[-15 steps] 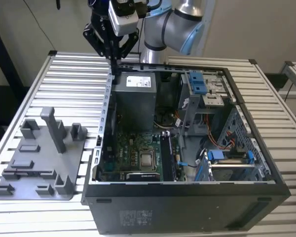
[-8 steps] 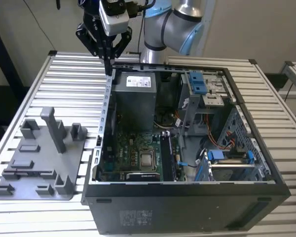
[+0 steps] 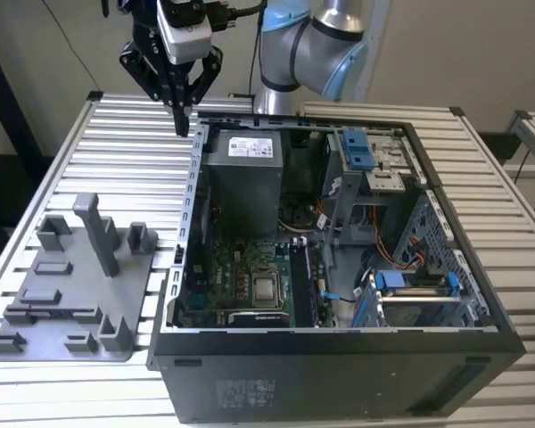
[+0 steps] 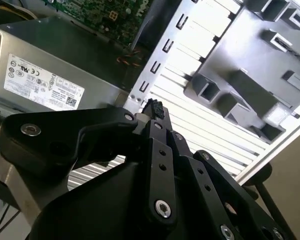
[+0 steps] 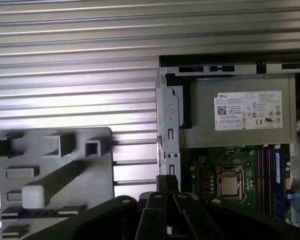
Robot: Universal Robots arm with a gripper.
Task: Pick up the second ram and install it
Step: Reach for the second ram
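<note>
We find the fixture tray [image 3: 129,299] on the table [image 3: 125,134], at the exterior view's left of the computer case [image 3: 339,374].

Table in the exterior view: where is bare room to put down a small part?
The slats are bare beyond the grey fixture tray, at the exterior view's left of the computer case. Inside the case it is crowded.

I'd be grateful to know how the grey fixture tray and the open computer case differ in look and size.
The fixture tray is grey; the computer case is black. The tray is a low flat plate with upright posts; the case is a deep, larger box. The case holds a power supply and green motherboard; the tray's slots look bare. Both lie on the slatted table.
</note>
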